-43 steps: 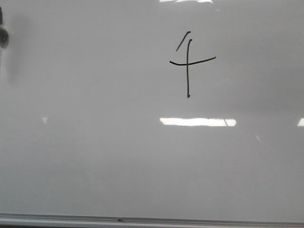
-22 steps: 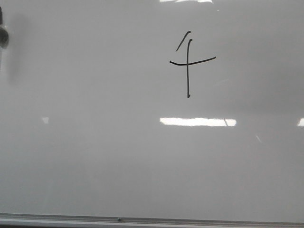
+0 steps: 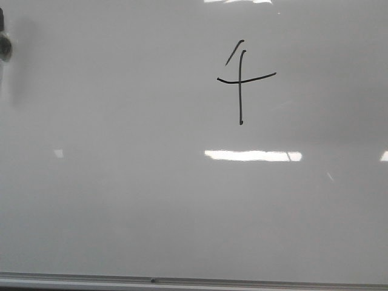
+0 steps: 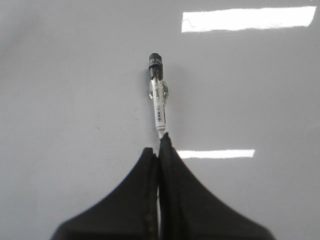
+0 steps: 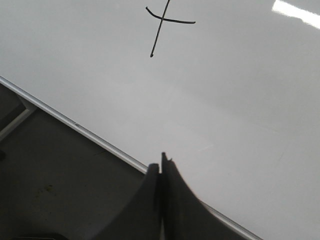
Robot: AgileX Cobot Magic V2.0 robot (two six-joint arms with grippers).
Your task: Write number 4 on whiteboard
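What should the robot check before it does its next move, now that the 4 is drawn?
1. The number 4 has three strokes: ok.
2. Slanted stroke joins the crossbar: not ok, a gap shows.
3. Left gripper clamps the marker: not ok, it is shut and empty.
4. Marker tip off the whiteboard: cannot tell.
5. Right gripper shut with nothing in it: ok.

The whiteboard (image 3: 121, 212) is glossy pale grey with a thin silver edge along its near side and bright light patches on it. The 4 (image 3: 241, 79) sits toward one o'clock from its centre: a long upright black line, a short slanted stroke beside its top, and a slightly curved crossbar crossing it.
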